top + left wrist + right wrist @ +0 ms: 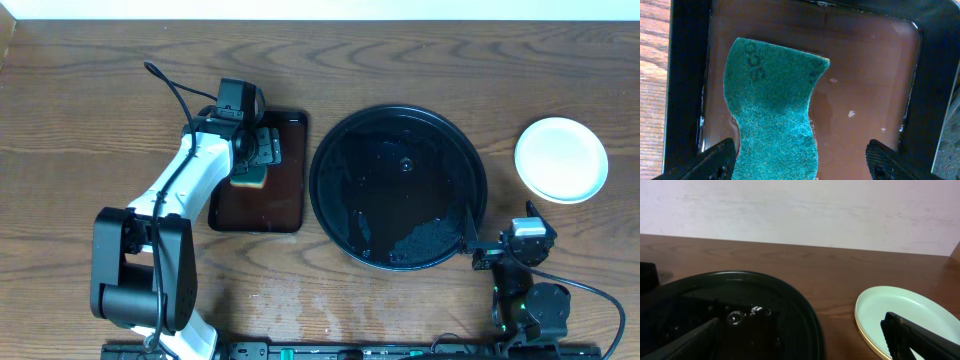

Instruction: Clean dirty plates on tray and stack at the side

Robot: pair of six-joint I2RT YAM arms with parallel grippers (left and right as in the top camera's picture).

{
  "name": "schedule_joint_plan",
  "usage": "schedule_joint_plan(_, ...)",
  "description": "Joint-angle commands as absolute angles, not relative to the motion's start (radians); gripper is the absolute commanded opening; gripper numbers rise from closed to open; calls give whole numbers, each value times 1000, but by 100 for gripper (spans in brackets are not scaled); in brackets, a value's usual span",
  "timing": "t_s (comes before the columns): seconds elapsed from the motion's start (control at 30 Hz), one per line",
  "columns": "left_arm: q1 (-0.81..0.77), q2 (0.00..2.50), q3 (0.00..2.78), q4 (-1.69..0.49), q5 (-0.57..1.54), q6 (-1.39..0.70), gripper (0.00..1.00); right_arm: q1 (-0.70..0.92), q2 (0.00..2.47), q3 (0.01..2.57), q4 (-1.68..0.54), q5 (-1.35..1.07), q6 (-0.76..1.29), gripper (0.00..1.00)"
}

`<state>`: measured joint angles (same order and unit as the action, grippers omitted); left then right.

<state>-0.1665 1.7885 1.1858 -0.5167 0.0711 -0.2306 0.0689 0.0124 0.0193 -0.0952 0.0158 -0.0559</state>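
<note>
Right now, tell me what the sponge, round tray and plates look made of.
Sponge: green abrasive fibre, matte, with a fuzzy weave visible.
Round tray: likely plastic or lacquer, glossy black, showing wet reflections.
Plates: smooth pale plastic or ceramic with a soft sheen; cannot tell which.

Faint unreadable lettering on sponge (771, 115)

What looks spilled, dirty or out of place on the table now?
The black tray holds no plates but is wet, with droplets and a dark grainy patch near the rim nearest the robot. The sponge lies in the wet brown tray. The stacked plates look clean and straight.
</note>
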Motion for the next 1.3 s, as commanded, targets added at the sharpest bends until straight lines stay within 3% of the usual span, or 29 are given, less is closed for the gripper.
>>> schedule_joint_plan(0.0,-165,1795,1182,-517,59,-221,84,78,5,18,-99,25,-65,99)
schedule_joint_plan(0.7,-165,1725,1182,-518,59,-221,84,78,5,18,-99,25,-65,99)
schedule_joint_plan(1.27,-165,991,1182,-518,59,-221,84,78,5,18,-99,25,-65,99)
